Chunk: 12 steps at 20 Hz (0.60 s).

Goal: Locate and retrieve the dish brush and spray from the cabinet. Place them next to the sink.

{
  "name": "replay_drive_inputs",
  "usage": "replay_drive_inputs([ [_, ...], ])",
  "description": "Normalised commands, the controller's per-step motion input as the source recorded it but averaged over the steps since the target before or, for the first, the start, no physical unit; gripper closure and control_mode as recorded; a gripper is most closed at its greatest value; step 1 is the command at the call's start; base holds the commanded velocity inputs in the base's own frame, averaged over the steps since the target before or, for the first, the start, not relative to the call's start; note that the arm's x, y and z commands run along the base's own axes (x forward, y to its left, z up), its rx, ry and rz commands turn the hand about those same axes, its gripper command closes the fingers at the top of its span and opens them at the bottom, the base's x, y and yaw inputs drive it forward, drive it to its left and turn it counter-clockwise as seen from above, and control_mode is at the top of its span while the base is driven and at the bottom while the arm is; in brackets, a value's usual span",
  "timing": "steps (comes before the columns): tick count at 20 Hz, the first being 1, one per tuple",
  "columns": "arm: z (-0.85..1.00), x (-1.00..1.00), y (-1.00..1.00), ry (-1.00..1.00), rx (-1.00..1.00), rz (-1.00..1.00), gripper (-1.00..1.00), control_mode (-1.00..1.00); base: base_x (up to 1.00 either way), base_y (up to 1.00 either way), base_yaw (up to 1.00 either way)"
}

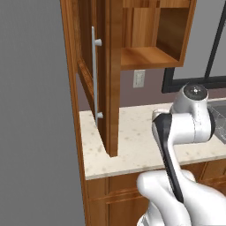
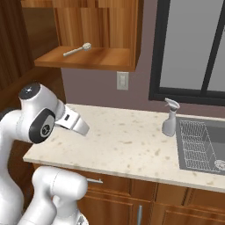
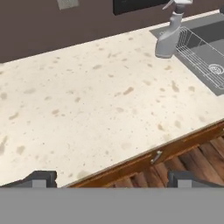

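On your left, the cabinet point(image 2: 88, 39) stands open with the dish brush point(image 2: 77, 49) lying on its shelf; fetching that brush looks like the step in hand. Your hand point(image 3: 111, 178) is released and holds nothing, low over the bench point(image 2: 123, 145) near its front edge. Next you would raise it to the shelf and close on the brush handle. Further right, the spray point(image 2: 169, 117) already stands just beside the sink point(image 2: 197, 145).

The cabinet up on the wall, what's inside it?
Inside the open cabinet, a dish brush lies on the bottom shelf. The higher part is cut off, so anything up there can't be seen. The spray already stands beside the sink.
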Motion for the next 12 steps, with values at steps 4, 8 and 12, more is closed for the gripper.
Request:
replay_drive_inputs([
  [4,0.8,-0.19,0.09,-0.09,0.0,0.0,-1.0,-1.0,0.0,0.0,0.0],
  [8,0.66,-0.16,0.16,-0.07,0.03,0.02,-1.0,-1.0,0.0,0.0,0.0],
  [12,0.47,-0.03,0.16,-0.02,0.11,0.08,-1.0,-1.0,0.0,0.0,0.0],
])
